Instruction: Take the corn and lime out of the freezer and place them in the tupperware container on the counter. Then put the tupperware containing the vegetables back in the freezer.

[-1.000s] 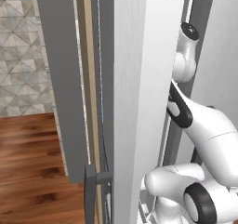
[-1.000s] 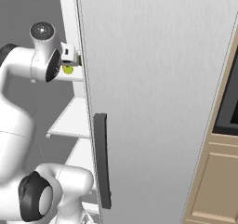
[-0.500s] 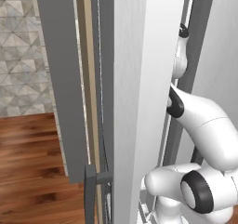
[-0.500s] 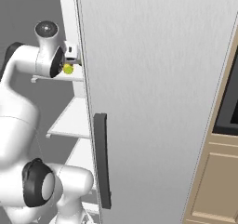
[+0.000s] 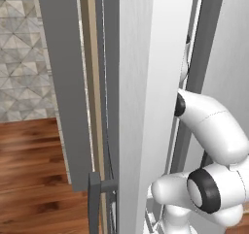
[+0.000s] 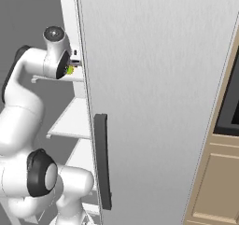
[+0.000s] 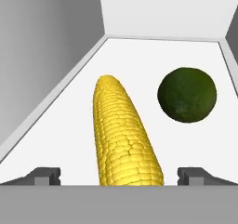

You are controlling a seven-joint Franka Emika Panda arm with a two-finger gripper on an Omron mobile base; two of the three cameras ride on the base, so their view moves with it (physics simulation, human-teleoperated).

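While hovering inside freezer [image 6: 154, 93], gripper [image 7: 119, 174] wide open astride corn [image 7: 123, 135] on white shelf [image 7: 69, 125], lime [image 7: 187, 95] just right, apart, shelf edges and walls close.

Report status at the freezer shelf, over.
Fingers open, straddling the corn. Lime beside it, apart. Nothing held, nothing in the way.

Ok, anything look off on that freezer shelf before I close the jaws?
Nothing stands out. The corn lies flat on the white freezer shelf, lined up between the open gripper jaws. The lime sits whole beside it, apart from it. No spill or damage shows.
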